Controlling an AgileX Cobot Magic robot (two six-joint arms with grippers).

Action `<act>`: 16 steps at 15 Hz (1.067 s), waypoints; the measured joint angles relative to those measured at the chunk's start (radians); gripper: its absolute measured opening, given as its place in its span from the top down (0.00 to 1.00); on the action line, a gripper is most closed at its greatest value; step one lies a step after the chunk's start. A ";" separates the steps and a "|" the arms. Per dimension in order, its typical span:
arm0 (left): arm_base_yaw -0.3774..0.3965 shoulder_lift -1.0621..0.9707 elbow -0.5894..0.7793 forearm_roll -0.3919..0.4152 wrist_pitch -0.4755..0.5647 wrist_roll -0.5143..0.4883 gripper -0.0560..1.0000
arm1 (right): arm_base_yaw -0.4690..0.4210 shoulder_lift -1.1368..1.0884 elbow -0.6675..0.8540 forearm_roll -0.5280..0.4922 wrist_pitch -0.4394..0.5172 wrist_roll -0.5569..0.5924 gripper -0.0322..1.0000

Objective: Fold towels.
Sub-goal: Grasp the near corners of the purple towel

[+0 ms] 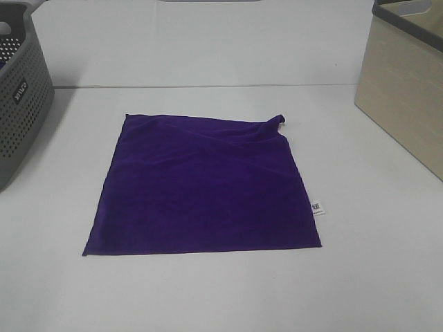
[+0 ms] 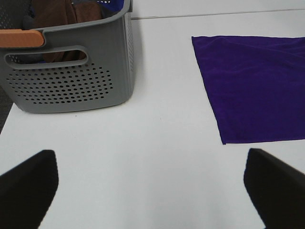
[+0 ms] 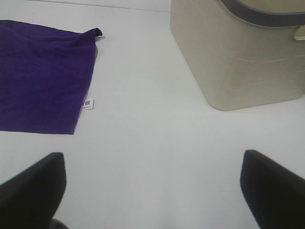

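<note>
"On the white table (image 1: 208, 297), where is the towel (image 1: 204, 187)?"

"Centre of the surface. It lies spread flat, roughly square, between the grey basket (image 1: 21, 104) at far left and the beige basket (image 1: 401, 104) at far right, touching neither. Its white tag (image 1: 318, 207) projects from the right edge, near the front corner. The far right corner is curled into a small peak, and a shallow crease runs from that corner across the fabric."

"Basket contents?"

"Grey basket: brown cloth (image 2: 57, 19) inside, orange handle (image 2: 21, 38) at the rim. Beige basket: interior not visible."

"State of the left gripper (image 2: 148, 160)?"

"Fingers wide apart, nothing between them. Bare table shows in the gap. The nearest towel corner lies ahead and to one side, not in contact."

"Right gripper (image 3: 151, 160)?"

"Same condition. Fingers spread, nothing held, bare table in the gap. Towel and tag are clear of both fingers."
</note>
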 joint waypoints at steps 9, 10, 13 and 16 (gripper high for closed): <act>0.000 0.000 0.000 -0.001 0.000 0.000 0.01 | 0.000 0.000 0.000 0.000 0.000 -0.019 0.03; 0.000 0.000 0.000 -0.001 0.000 0.000 0.01 | 0.000 0.000 0.000 0.000 0.000 -0.030 0.03; 0.000 0.114 -0.019 -0.011 0.011 0.001 0.01 | 0.000 0.113 -0.047 0.017 0.013 -0.042 0.03; 0.000 0.405 -0.180 0.007 0.089 0.032 0.01 | 0.000 0.494 -0.198 0.016 0.071 0.031 0.03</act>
